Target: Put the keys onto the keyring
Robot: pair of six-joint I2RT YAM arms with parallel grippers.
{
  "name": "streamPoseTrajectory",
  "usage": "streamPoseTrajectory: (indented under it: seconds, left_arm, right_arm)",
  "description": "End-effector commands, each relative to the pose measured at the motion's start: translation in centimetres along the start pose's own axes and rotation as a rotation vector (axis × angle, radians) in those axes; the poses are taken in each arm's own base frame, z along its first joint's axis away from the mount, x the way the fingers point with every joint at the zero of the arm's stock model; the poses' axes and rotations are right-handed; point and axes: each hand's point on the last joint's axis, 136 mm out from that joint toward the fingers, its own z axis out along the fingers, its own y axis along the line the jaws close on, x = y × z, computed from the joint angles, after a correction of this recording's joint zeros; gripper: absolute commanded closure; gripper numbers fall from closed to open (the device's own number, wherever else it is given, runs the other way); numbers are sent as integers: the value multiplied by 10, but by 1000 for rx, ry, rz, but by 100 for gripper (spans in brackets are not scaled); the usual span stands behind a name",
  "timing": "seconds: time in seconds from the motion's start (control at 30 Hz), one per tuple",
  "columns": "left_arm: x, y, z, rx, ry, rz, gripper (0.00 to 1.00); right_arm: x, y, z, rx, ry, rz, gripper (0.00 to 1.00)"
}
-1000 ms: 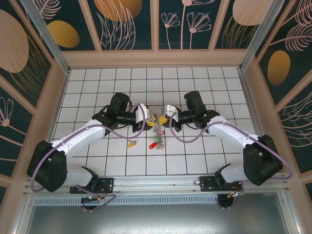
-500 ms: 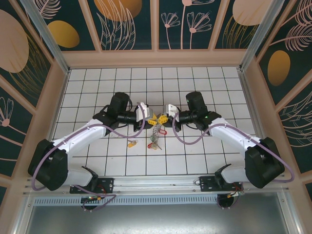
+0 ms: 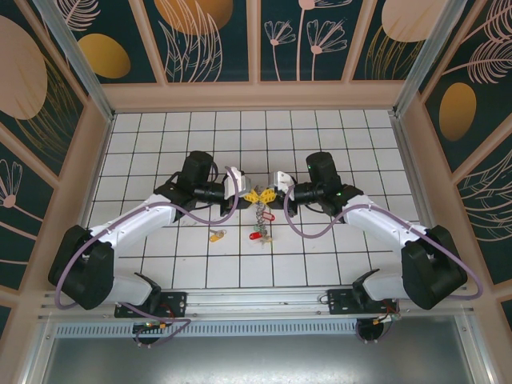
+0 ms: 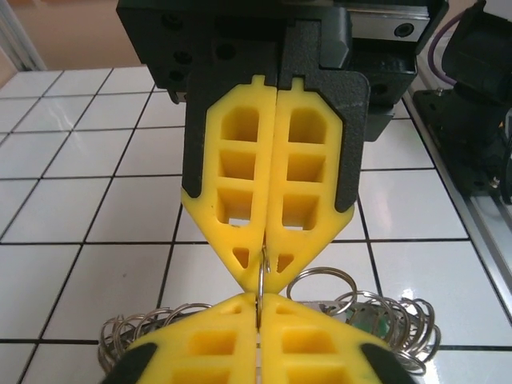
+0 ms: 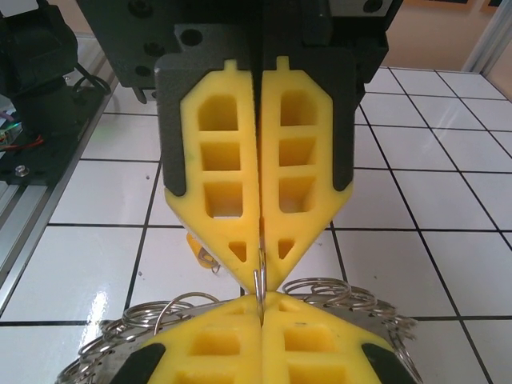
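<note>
The counter (image 3: 336, 136) is covered with white square tiles with dark joints. One key with a yellow head (image 3: 216, 235) lies flat on it, toward the near edge. A bunch of keys (image 3: 258, 222) is near it; whether its red lower end touches the tiles, I cannot tell.

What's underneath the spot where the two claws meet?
The left claw and right claw pinch one thin metal ring; beneath it, a tangle of wire rings and a green key head. The claws cover the tangle's middle.

Yellow plastic lattice gripper fingers (image 4: 240, 142); silvery wire rings (image 4: 408, 324); red-headed metal key (image 3: 256, 235); white square-tiled table, dark grid lines (image 3: 320, 136); teal floral wall panels (image 3: 216, 48).
</note>
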Motion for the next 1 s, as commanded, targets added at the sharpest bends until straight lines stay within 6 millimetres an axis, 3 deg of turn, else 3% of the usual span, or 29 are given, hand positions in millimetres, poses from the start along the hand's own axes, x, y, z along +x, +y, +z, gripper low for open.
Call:
streamPoseTrajectory:
  seconds: [0.0, 0.2, 0.33, 0.43, 0.8, 0.97]
  left_arm:
    - [-11, -5, 2, 41, -49, 25, 100]
    - [-19, -2, -4, -7, -66, 61, 100]
    - [-16, 6, -14, -119, -16, 130, 100]
    - [-11, 13, -25, -203, 45, 201, 100]
    - [-29, 43, -57, -449, 140, 403, 100]
    - [-32, 59, -78, -544, 148, 367, 100]
  right_arm:
    - [-31, 4, -3, -18, -102, -89, 100]
    - [-19, 3, 5, -5, -38, -98, 100]
    - [-11, -2, 1, 47, 24, -127, 73]
    - [-12, -5, -5, 94, 49, -168, 67]
    - [-25, -14, -19, 231, 22, -217, 64]
    - [-41, -16, -9, 291, -73, -93, 64]
